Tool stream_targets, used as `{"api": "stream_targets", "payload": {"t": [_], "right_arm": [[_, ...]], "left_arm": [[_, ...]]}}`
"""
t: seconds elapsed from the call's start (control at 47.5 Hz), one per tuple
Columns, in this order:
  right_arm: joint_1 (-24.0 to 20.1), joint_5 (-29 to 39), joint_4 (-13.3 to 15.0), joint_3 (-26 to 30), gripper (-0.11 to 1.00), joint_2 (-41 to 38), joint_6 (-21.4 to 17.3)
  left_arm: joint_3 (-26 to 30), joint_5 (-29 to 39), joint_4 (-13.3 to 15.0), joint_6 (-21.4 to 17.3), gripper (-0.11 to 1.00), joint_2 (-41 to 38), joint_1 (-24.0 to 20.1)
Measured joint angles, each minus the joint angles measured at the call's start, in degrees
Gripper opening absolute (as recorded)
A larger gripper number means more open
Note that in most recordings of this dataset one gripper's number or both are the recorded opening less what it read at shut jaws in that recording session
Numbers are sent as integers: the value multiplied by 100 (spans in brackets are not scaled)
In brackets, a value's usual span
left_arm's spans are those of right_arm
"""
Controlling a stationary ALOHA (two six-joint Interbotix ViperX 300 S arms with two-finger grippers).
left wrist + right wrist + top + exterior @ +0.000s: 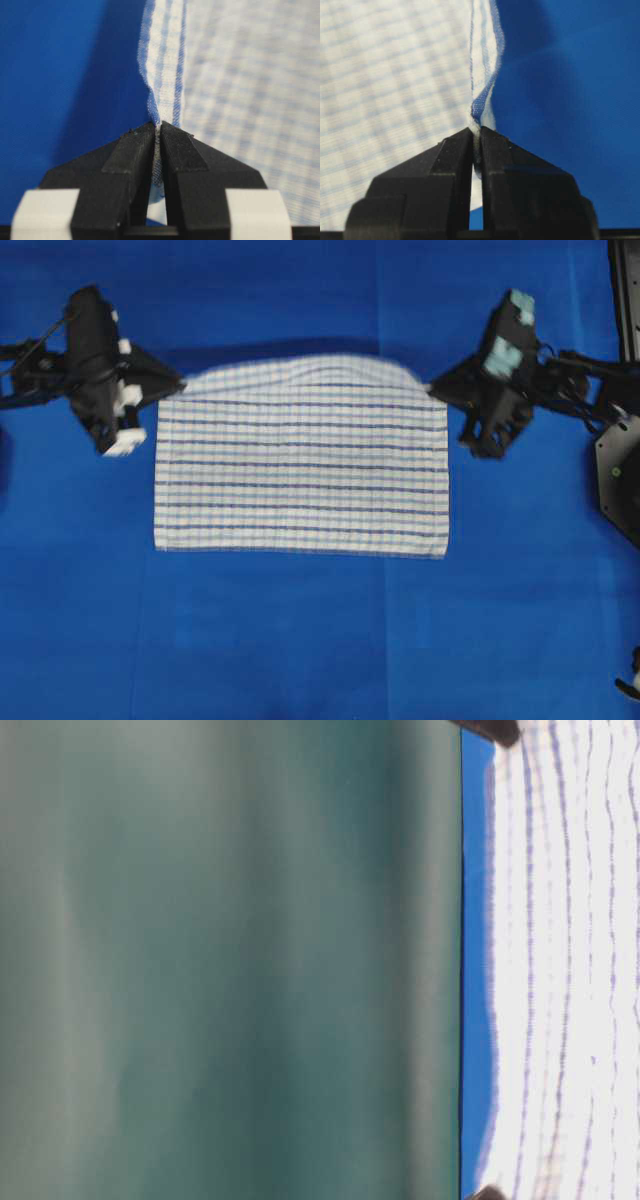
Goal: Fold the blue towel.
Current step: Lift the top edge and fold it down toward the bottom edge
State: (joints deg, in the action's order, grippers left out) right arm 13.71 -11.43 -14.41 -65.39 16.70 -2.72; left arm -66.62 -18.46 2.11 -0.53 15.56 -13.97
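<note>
Both my hands are clamped on the towel (300,465). My left hand (158,131) pinches one far corner between closed jaws; the hem rises straight out of the tips and the cloth spreads away to that hand's right. My right hand (476,135) pinches the other far corner the same way, with the cloth spreading to its left. Between the two hands the far edge arcs up off the counter (300,640); beyond and below them, the rest of the towel lies flat, its near edge straight and well clear of both hands.

Procedure for this step, as I judge it:
1. Keep both grips firm; only a thin bite of hem is held in each.
2. Move both hands at equal height and pace, so the carried edge stays parallel to the resting edge.
3. Keep light tension between the hands to prevent sag in the middle.
4. Lay the corners onto the matching corners before releasing.

Count: one towel, two hands, one counter.
</note>
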Motion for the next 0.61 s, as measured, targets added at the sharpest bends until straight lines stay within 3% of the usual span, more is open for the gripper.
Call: {"api": "stream_targets", "payload": {"t": [0.337, 0.61], "right_arm": [[-1160, 360, -413, -334, 6, 1327, -229], [-1828, 378, -686, -378, 6, 1292, -229]], "left_arm": [[-510, -18, 0, 598, 2, 1195, 1204], [-475, -141, 9, 765, 2, 1011, 1898]]}}
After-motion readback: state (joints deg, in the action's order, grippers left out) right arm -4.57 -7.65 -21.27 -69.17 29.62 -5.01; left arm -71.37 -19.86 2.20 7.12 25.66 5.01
